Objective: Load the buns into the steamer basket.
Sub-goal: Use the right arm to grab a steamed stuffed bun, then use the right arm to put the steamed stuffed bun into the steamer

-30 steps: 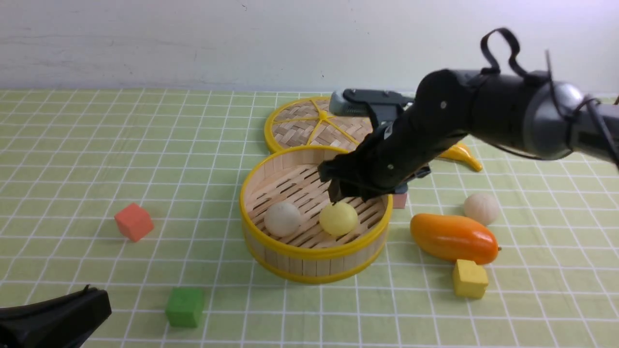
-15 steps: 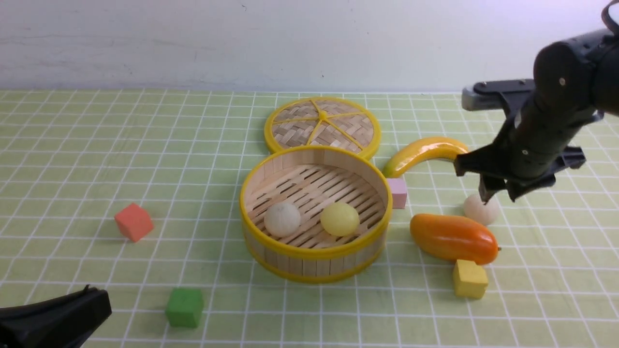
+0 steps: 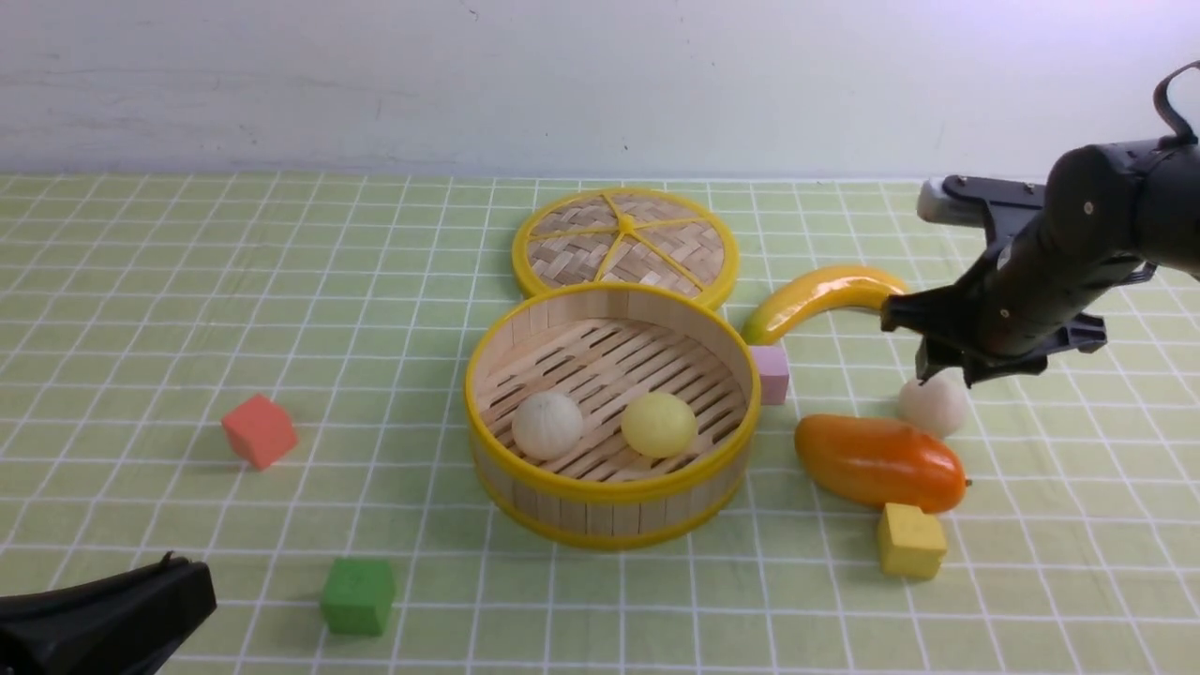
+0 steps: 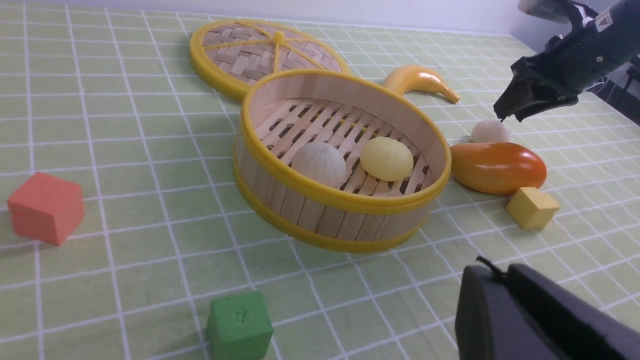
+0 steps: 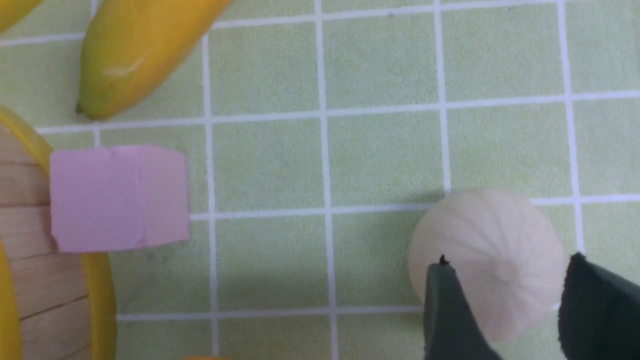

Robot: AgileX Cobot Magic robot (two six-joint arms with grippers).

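Note:
The steamer basket [image 3: 609, 487] stands mid-table with an off-white bun [image 3: 547, 424] and a pale yellow bun [image 3: 658, 424] on its slatted floor. A third, off-white pleated bun [image 3: 933, 405] lies on the cloth to the right, behind the mango. My right gripper [image 3: 947, 377] hangs open just above that bun; in the right wrist view the bun [image 5: 495, 235] shows between and below the two dark fingers of the right gripper [image 5: 510, 257]. My left gripper [image 3: 178, 567] is held up at the near left, shut and holding nothing, its tip [image 4: 492, 267] well short of the basket [image 4: 320, 205].
The woven lid [image 3: 623, 244] lies behind the basket. A banana [image 3: 825, 295], a pink cube [image 3: 773, 373], an orange mango [image 3: 879, 461] and a yellow cube [image 3: 909, 539] crowd the right side. A red cube [image 3: 260, 429] and a green cube [image 3: 358, 595] sit at the left.
My right arm swung from over the basket, leaving the yellow bun inside, out to the right and down over the third bun. Its jaws narrowed somewhat. The left arm stayed put.

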